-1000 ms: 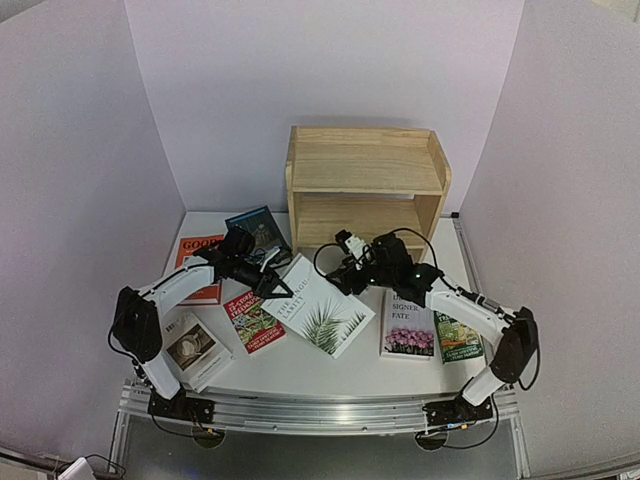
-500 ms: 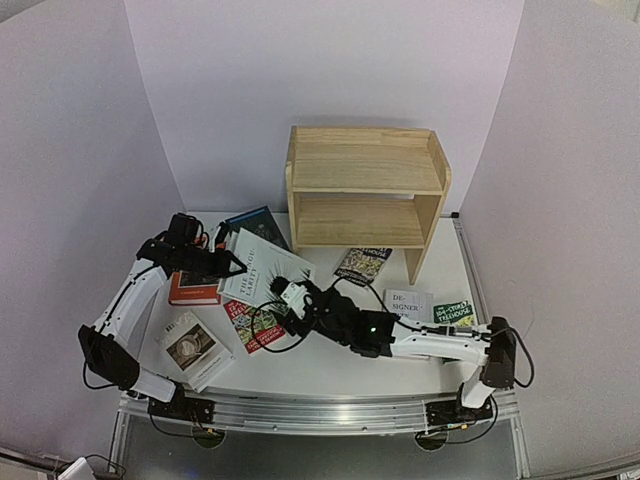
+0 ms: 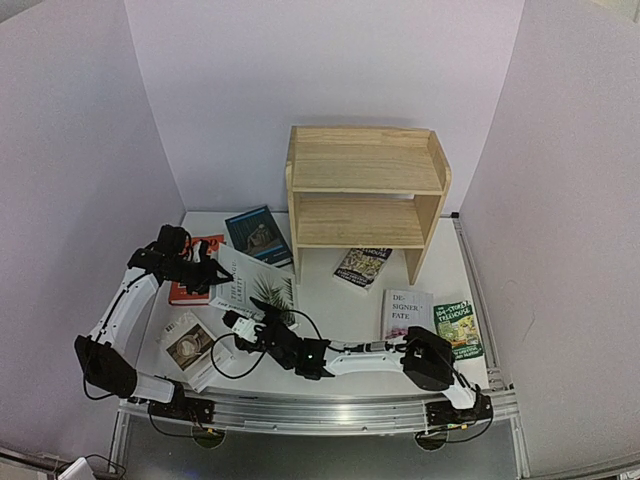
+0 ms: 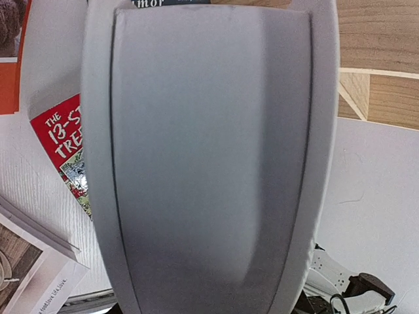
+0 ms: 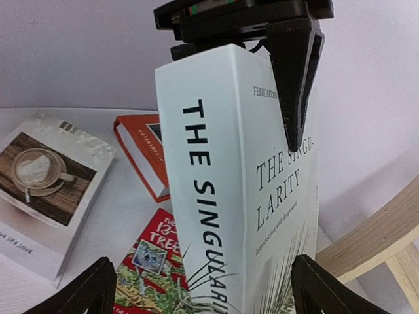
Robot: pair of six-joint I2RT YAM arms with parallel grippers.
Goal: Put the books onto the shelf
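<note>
A white book, "The Singularity" (image 3: pixel 252 284), stands tilted over the left half of the table. My left gripper (image 3: pixel 214 272) is shut on its upper edge; one of its black fingers (image 5: pixel 292 72) lies over the cover. That book's pale page edge (image 4: pixel 209 163) fills the left wrist view and hides those fingers there. My right gripper (image 5: pixel 206 294) is open, low beside the book's bottom, with the book (image 5: pixel 222 196) standing between its fingertips. The wooden shelf (image 3: pixel 365 190) at the back holds no books.
Around lie an orange book (image 3: pixel 188 292), a teal one (image 3: pixel 258 233), a coffee-cover one (image 3: pixel 192 345), a red treehouse one (image 5: pixel 154 261), a dark patterned one (image 3: pixel 362 265), a white "Designer Fate" (image 3: pixel 407 312) and a green one (image 3: pixel 457 325). My right arm (image 3: pixel 360 355) stretches low across the table's front.
My left gripper carried the white book leftwards and stood it more upright. My right arm swung from near the shelf down and left to the book, and its jaws widened.
</note>
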